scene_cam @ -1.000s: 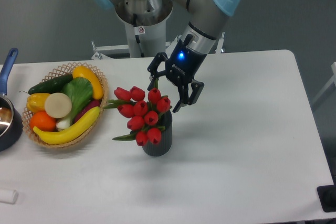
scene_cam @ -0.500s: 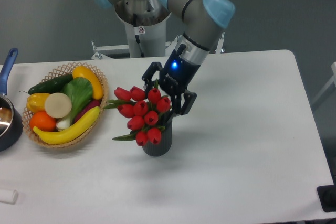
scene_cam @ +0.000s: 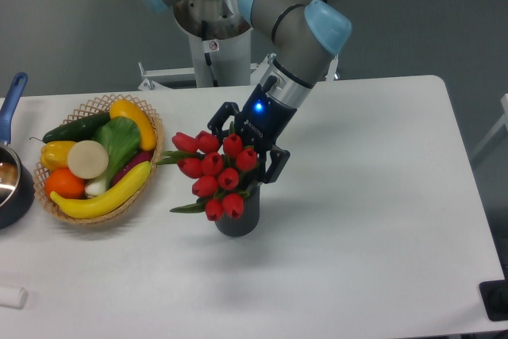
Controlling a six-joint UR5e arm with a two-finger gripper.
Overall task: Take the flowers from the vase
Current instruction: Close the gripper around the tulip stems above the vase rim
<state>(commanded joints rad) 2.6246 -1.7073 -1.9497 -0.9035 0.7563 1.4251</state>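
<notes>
A bunch of red tulip flowers (scene_cam: 214,172) with green leaves stands in a small dark ribbed vase (scene_cam: 237,215) near the middle of the white table. My gripper (scene_cam: 242,148) sits just behind and above the bunch, its black fingers spread open on either side of the top buds. One finger (scene_cam: 274,166) shows at the right of the flowers, the other at the upper left beside the buds. Nothing is clamped between them. The stems are hidden inside the vase.
A wicker basket (scene_cam: 98,105) holding fruit and vegetables sits at the left. A blue-handled saucepan (scene_cam: 11,176) lies at the left edge. A small white object (scene_cam: 11,297) rests at the front left corner. The arm's base (scene_cam: 213,33) stands behind the table.
The gripper has moved down and to the left, from beside the bunch's upper right to straddling its top buds. The flowers and vase have not moved.
</notes>
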